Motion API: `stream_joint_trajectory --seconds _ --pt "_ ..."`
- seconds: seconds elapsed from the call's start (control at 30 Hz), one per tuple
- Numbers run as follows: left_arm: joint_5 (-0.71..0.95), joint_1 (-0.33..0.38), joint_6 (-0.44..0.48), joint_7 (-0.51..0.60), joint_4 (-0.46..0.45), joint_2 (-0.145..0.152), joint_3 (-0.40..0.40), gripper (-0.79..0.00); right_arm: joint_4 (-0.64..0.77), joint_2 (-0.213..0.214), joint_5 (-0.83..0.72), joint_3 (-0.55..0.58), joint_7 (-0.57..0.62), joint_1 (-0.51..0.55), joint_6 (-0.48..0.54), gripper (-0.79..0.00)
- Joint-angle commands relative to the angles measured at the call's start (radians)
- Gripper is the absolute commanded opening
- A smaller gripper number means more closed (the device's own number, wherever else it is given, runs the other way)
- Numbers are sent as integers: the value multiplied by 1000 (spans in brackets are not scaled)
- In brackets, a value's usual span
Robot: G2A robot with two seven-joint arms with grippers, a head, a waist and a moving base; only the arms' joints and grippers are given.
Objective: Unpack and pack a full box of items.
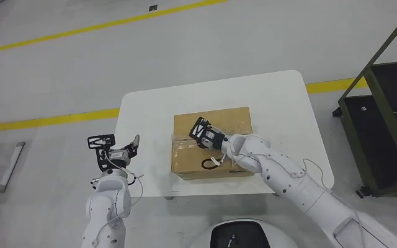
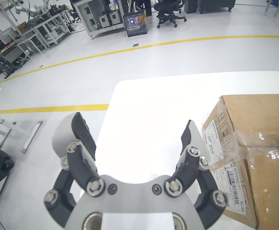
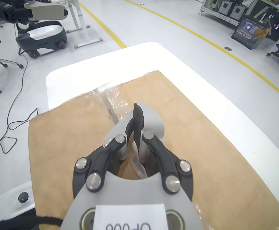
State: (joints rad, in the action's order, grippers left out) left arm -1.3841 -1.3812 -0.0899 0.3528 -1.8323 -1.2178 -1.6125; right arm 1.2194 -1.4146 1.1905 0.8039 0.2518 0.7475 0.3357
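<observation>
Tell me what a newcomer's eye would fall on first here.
The brown cardboard box in the middle of the white table stands out, with clear tape along its top seam. The right gripper sits shut right over that seam, while the left gripper hangs open at the table's edge, apart from the box.

I see a robotics lab: a pale floor point(image 2: 174, 65) marked with yellow lines point(image 2: 152, 45), benches point(image 2: 43, 26) crowded with gear, an electronics rack point(image 2: 98, 15), a lit PC case point(image 2: 135, 24), an office chair point(image 2: 171, 10) and another robot point(image 3: 41, 39) parked nearby.
</observation>
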Motion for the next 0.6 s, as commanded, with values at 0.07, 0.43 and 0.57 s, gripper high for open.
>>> stream_joint_trajectory --seconds 0.07,0.43,0.57 --pt "-3 3 6 4 -1 -1 8 0 124 34 22 87 55 90 1 -785" --pt "-6 -5 30 7 -23 -5 34 0 360 99 60 311 152 311 -7 -785" --pt "-8 -10 40 7 -31 -6 42 0 409 114 63 374 168 369 -10 -785"
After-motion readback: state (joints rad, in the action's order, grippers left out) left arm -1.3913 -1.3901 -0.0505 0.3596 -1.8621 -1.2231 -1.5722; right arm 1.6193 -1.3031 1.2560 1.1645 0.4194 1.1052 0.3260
